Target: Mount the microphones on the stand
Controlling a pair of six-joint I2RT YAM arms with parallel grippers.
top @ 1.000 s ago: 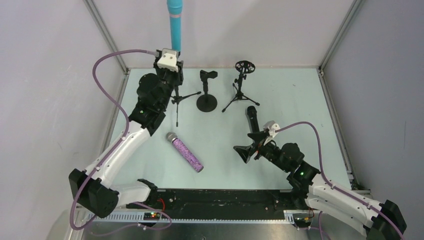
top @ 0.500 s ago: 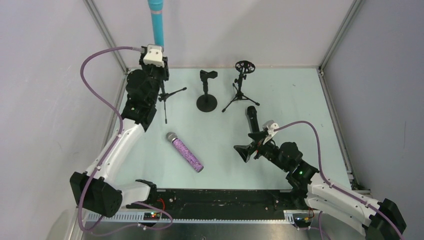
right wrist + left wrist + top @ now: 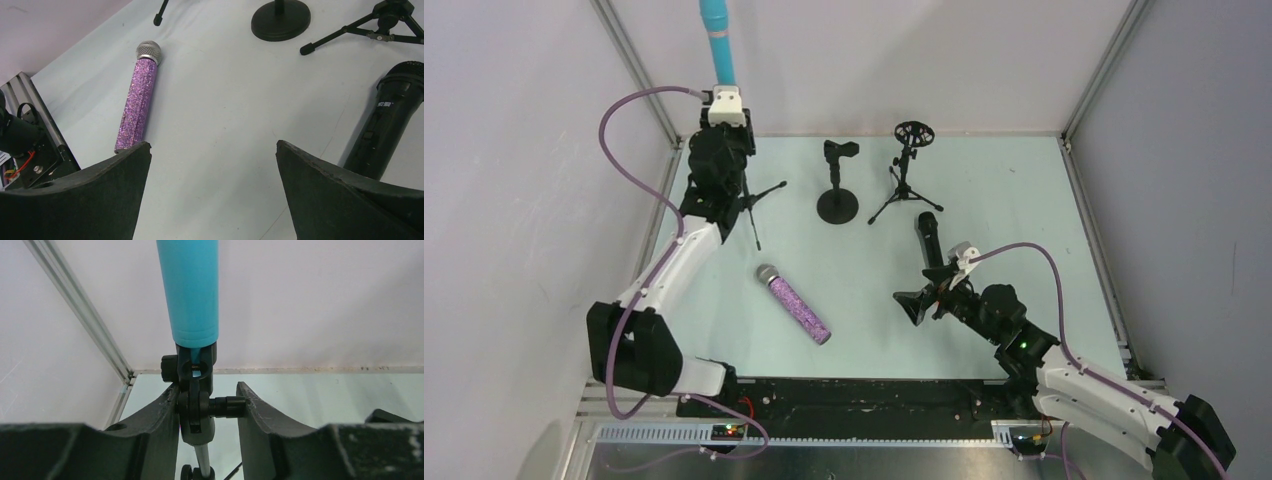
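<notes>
- At the far left corner of the pale green table [image 3: 1004,200], the left gripper [image 3: 724,150] [image 3: 207,410] has its fingers pressed from both sides against the swivel joint of a small black tripod stand [image 3: 749,200] [image 3: 196,405].
- The left finger touches the joint body, and the side knob butts against the right finger.
- A turquoise stick microphone [image 3: 717,40] [image 3: 194,290] sits in the clip at the top of this stand and rises straight up past the gripper, with its upper end out of frame.
- The stand's thin legs splay out below the gripper. Whether they all touch the table cannot be told.
- On the near right, the right gripper [image 3: 919,300] [image 3: 212,145] is low over the table with its fingers wide apart and nothing between them.
- A black handheld microphone [image 3: 929,240] [image 3: 387,120] lies flat just beyond the gripper's right finger, mesh head toward the far side. Its near end is hidden behind that finger.
- A purple glitter microphone [image 3: 794,305] [image 3: 137,102] lies flat near the table's middle, to the left of the right gripper. Its silver mesh head points far and left.
- Two stands stand upright toward the far side, each holding no microphone:
  - a black round-base stand [image 3: 838,205] [image 3: 280,20] with a clip on top;
  - to its right, a black tripod stand with a ring-shaped holder [image 3: 904,185] [image 3: 370,30].
</notes>
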